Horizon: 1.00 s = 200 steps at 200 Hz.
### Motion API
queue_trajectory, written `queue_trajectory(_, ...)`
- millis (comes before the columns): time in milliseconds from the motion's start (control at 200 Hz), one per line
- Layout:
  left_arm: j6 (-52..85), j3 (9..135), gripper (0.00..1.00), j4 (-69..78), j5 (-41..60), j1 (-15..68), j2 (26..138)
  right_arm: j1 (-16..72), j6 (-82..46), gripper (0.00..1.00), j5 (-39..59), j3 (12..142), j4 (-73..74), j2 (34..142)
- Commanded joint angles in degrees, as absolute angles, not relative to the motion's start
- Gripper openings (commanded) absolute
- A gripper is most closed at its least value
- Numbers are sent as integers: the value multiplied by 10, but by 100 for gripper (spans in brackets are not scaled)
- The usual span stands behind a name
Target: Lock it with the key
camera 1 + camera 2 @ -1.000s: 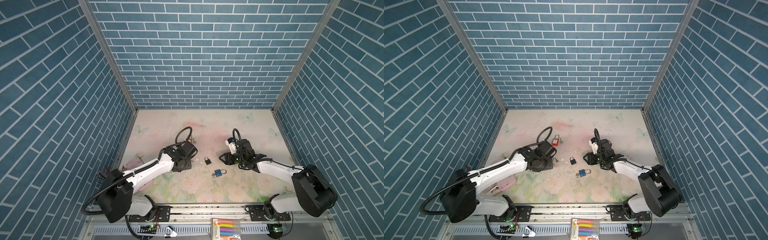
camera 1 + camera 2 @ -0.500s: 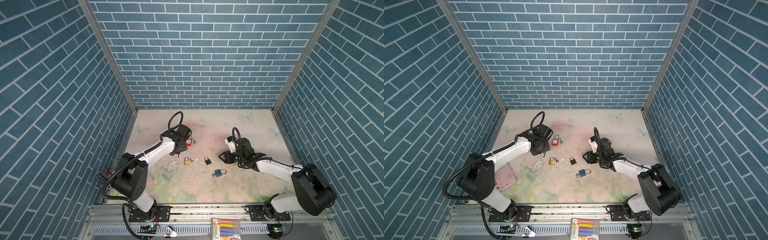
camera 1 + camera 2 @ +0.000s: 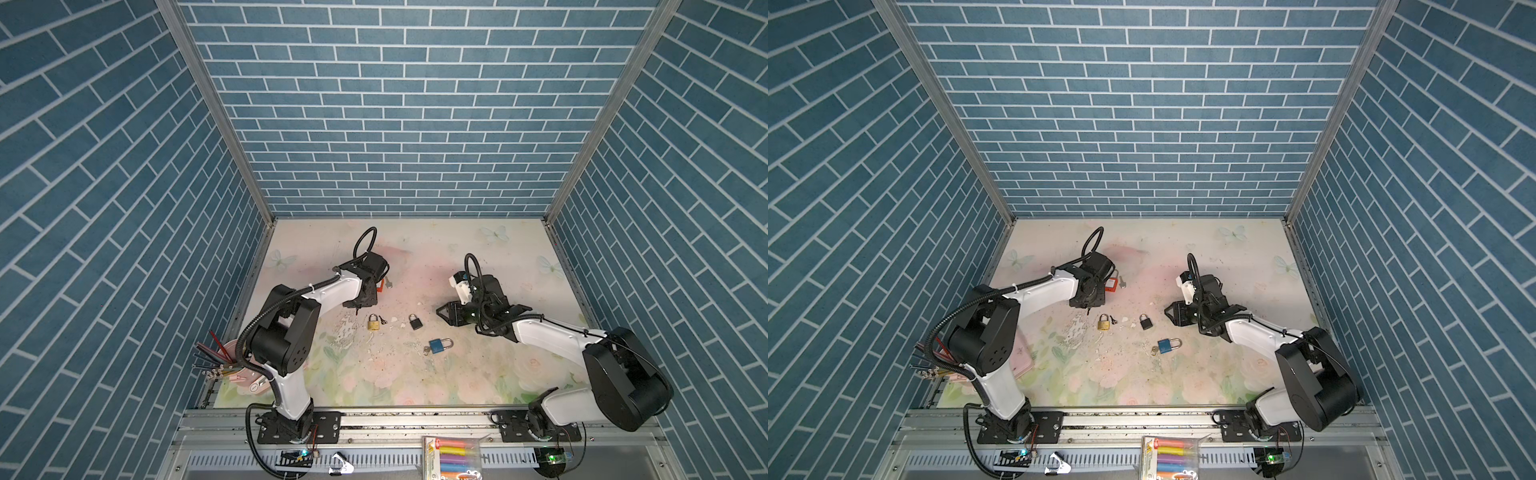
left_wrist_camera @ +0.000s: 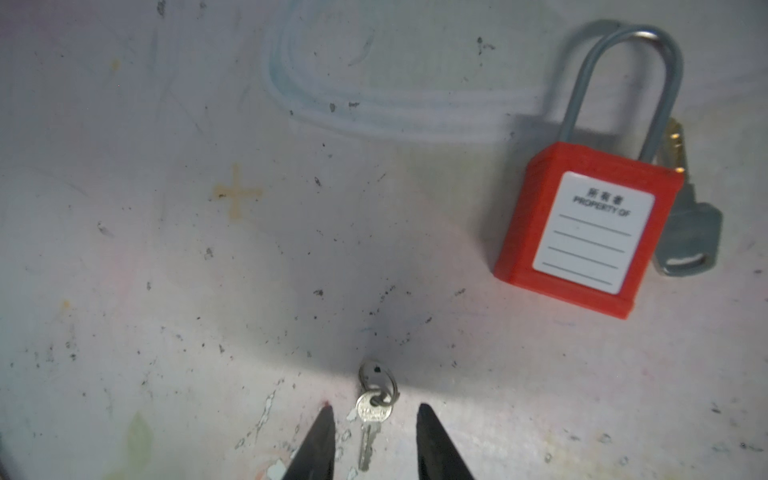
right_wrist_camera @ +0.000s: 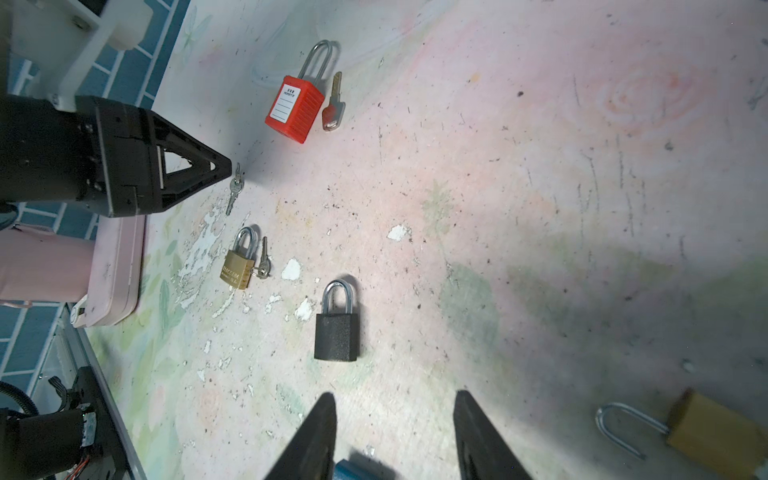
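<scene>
Small silver key (image 4: 373, 413) on a split ring lies flat on the bench (image 3: 478, 374), between the fingers of the left tool (image 4: 375, 406). Tool is released: jaws apart, clear gap either side of the key, nothing gripped. Can't tell whether the fingertips touch the bench.

In both top views that spot is at 9 o'clock from bench centre. The key is too small to make out there.

Red padlock (image 4: 582, 232), white label up, is at 1 o'clock from the left tool, partly under the arm in the top views. Grey key (image 4: 688, 237) lies against its side.

Brass padlock (image 5: 239, 266) is at 4 o'clock from the left tool, second small key (image 5: 263, 259) just beside it. Black padlock (image 5: 336, 328) lies flat at 3 o'clock from the brass one, apart from it. Blue padlock (image 3: 436, 345) is near the black one, between 4 and 5 o'clock from it.

Right tool (image 5: 395, 394) is at 3 o'clock from the black padlock, pointing toward 9 o'clock. Also released: jaws wide, nothing between the tips.

Yellow padlock (image 5: 706, 436) shows at the edge of the right wrist view; its place on the bench is unclear.

Pink case (image 3: 1021, 357) sits at the 8 o'clock bench edge.
</scene>
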State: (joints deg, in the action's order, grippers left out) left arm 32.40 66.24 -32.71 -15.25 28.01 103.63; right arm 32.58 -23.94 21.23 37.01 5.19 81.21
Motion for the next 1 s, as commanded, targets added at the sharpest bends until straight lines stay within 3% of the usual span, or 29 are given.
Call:
queue_trajectory(0,306,667,35,-303,-170,278,1043,328,-232,47,222,386,56,816)
queue_trajectory(440,307,684,30,-291,-177,284,1092,328,-229,47,218,383,56,815)
queue_trajectory(780,308,688,11,-302,-195,295,1092,328,-227,47,212,382,55,816)
queue_trajectory(995,310,685,10,-315,-211,307,1081,328,-228,47,213,383,59,822)
